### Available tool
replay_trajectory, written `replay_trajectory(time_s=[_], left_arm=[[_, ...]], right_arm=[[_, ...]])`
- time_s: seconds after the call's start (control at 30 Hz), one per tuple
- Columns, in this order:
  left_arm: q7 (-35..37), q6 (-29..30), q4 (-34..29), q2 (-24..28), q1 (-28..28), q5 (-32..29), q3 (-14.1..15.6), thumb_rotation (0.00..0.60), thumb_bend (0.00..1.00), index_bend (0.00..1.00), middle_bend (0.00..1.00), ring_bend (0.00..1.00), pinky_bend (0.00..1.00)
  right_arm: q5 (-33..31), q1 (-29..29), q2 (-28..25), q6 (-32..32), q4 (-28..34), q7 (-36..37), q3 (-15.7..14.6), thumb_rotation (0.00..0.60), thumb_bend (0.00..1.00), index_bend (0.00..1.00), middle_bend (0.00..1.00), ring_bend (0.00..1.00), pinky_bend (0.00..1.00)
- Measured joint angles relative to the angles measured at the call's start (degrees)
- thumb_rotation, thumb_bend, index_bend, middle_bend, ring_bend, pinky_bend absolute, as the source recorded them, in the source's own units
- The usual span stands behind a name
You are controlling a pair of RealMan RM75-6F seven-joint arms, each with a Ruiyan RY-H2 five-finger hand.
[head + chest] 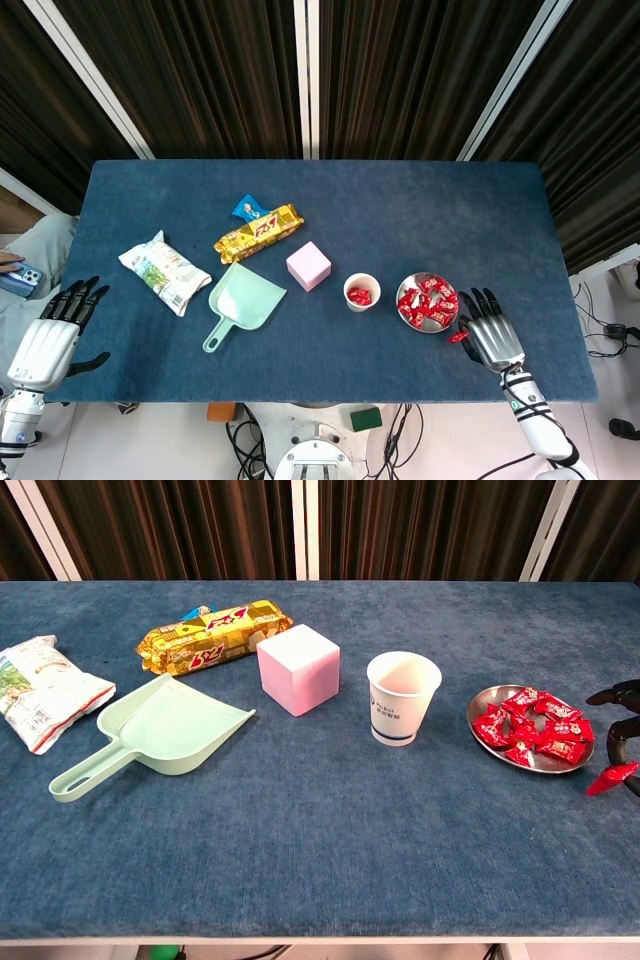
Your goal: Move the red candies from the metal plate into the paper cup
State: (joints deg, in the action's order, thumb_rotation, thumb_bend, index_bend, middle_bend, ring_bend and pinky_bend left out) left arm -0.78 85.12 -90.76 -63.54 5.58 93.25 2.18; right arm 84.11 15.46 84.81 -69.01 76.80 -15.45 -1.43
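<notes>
The metal plate (414, 285) (478, 708) lies right of centre, piled with several red candies (425, 303) (530, 728). To its left stands the white paper cup (361, 292) (402, 697), with red candy showing inside it in the head view. My right hand (489, 337) (622, 730) sits just right of the plate and pinches one red candy (458, 336) (610, 777), tilted and raised off the cloth. My left hand (45, 345) hangs open at the table's left front corner, far from the plate.
A pink cube (308, 265) stands left of the cup. A green scoop (243, 303), a yellow snack pack (258, 232), a small blue packet (247, 208) and a white snack bag (164, 271) lie further left. The blue cloth table (330, 355) ends close to both hands.
</notes>
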Motion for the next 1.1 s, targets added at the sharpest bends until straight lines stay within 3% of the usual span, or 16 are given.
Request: replay_trajectory(time_s=[0.33, 0.6, 0.83, 0.97, 1.1], left_arm=[[0.03, 0.28, 0.01, 0.04, -0.13, 0.09, 0.02, 0.600, 0.10, 0.09, 0.03, 0.00, 0.15], [0.08, 0.45, 0.03, 0.06, -0.21, 0.13, 0.00, 0.600, 0.10, 0.09, 0.03, 0.00, 0.15], [-0.17, 0.35, -0.05, 0.00, -0.17, 0.18, 0.02, 0.600, 0.10, 0.09, 0.03, 0.00, 0.15], [-0.25, 0.19, -0.11, -0.02, -0.10, -0.01, -0.05, 0.600, 0.10, 0.09, 0.03, 0.00, 0.15], [0.12, 0.13, -0.02, 0.08, -0.10, -0.47, -0.25, 0.600, 0.10, 0.09, 0.03, 0.00, 0.15]], right_arm=[[1.91, 0.12, 0.20, -0.72, -1.04, 1.47, -0.36, 0.600, 0.52, 0.68, 0.10, 0.00, 0.00], [6.52, 0.61, -1.08, -5.95, 0.21, 4.76, 0.47, 0.600, 0.50, 0.71, 0.11, 0.00, 0.00], [8.40, 4.40, -3.21, -8.00, 6.45, 2.63, 5.94, 0.600, 0.49, 0.71, 0.12, 0.00, 0.00], [6.22, 8.40, -2.25, -5.65, 9.59, -1.55, 10.99, 0.600, 0.48, 0.74, 0.13, 0.00, 0.00], [3.39, 12.26, 0.82, -2.11, 10.65, -7.14, 13.57, 0.600, 0.48, 0.74, 0.13, 0.00, 0.00]])
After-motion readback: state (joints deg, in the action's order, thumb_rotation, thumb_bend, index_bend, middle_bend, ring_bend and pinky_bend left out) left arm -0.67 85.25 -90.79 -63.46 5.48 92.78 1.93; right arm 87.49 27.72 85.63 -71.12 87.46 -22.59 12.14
